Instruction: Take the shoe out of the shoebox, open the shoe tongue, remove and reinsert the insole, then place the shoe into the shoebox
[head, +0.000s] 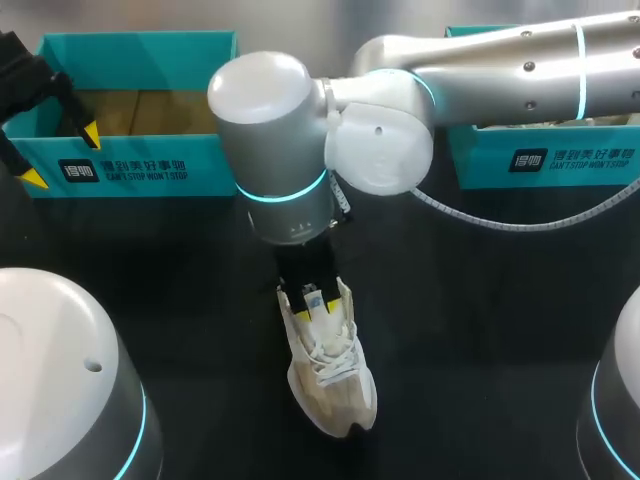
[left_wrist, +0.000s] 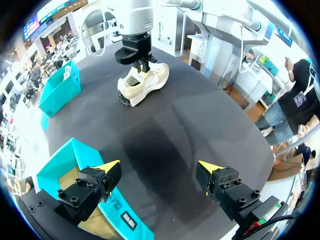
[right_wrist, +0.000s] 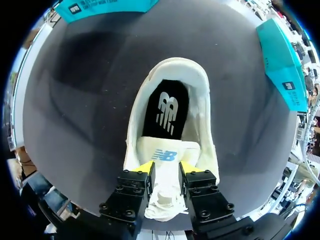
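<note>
A matte black table (head: 500, 330) fills the head view. Much of its upper middle is covered by the right arm (head: 400, 120), a smooth silver and white tube with rounded joints and a cyan ring, brought in from the upper right corner. A ribbed pale cable (head: 520, 222) is hung below it.

Two teal cardboard shoeboxes are stood along the top edge. The left shoebox (head: 140, 45) is in the upper left, open, with plain brown card shown inside. The right shoebox (head: 545, 160) is in the upper right, its upper part hidden by the arm.

The shoe (head: 335, 385) is set on the table in the lower middle of the frame, outside both boxes and well apart from them. It is a cream sneaker of mesh and soft panels, with white laces and a chunky lugged sole. Its long axis is laid nearly up and down the frame, the toe pointed toward the lower edge and slightly right, the heel end hidden under the arm's wrist.

The left gripper (left_wrist: 160, 167) is held at the left end of the left shoebox, its fingers spread wide with nothing between them. The right gripper (right_wrist: 167, 169) is clamped on the padded tongue (right_wrist: 164, 154), one yellow tip at each side. Ahead of it a flat black insole (right_wrist: 165, 112) is seen lying inside the shoe.
</note>
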